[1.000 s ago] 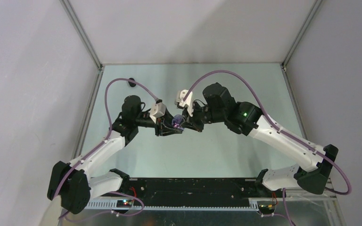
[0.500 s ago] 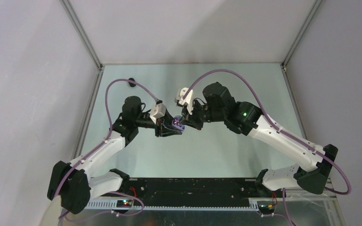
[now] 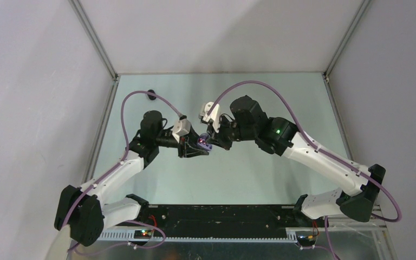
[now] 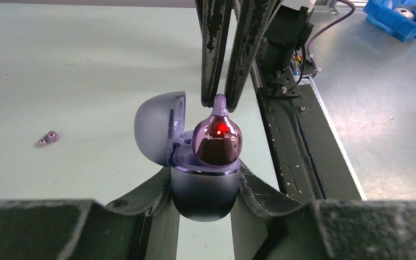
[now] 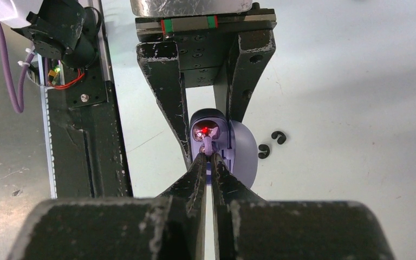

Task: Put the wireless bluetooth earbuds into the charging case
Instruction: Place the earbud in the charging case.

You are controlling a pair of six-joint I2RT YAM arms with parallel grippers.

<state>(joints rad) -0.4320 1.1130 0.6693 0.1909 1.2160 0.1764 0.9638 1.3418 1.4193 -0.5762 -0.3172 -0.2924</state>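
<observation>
Clamping the open charging case (image 4: 203, 192) with the left hand (image 3: 194, 148); pinching the purple earbud (image 4: 216, 142) by its stem in the right hand (image 5: 209, 161), at the case's mouth.

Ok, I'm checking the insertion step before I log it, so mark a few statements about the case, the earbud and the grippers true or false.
1. The lid of the charging case stands open. True.
2. The left gripper is empty. False: it is shut on the charging case.
3. The right gripper pinches an earbud by its stem. True.
4. The earbud is fully hidden inside the case. False: most of it stands above the case's rim.
5. A red light shows on the earbud. True.
</observation>
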